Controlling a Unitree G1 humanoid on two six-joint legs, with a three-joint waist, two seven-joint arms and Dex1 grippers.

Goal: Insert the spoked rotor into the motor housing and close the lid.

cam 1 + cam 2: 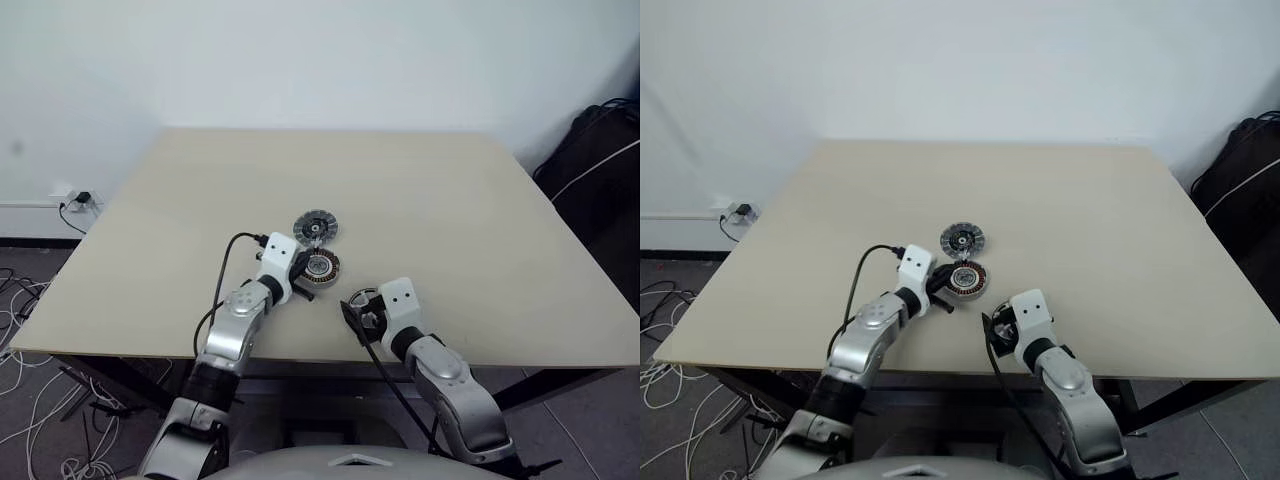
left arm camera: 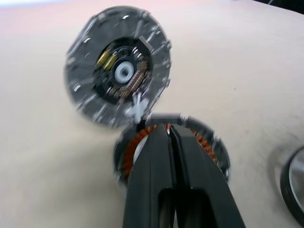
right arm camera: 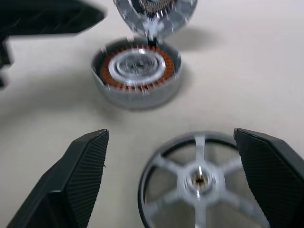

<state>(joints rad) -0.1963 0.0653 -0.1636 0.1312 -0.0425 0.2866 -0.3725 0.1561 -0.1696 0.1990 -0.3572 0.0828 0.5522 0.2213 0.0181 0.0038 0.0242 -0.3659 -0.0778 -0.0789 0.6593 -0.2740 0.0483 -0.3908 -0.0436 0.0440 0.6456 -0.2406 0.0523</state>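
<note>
The motor housing (image 1: 321,265), a round disc with a copper ring around a silver centre, lies on the beige table. The lid (image 1: 315,227) lies just beyond it, segmented face up, touching the housing's rim. My left gripper (image 2: 169,135) is shut and empty, its tips at the far left rim of the housing (image 2: 211,142). The spoked rotor (image 3: 199,183) lies flat on the table near the front edge. My right gripper (image 3: 171,156) stands open around it, one finger on each side. The far rim of the rotor (image 1: 363,296) shows just above that gripper.
The table's front edge (image 1: 300,358) runs close under both hands. A black bag (image 1: 600,150) stands at the right beyond the table. Cables (image 1: 30,400) lie on the floor at the left, by a wall socket (image 1: 75,200).
</note>
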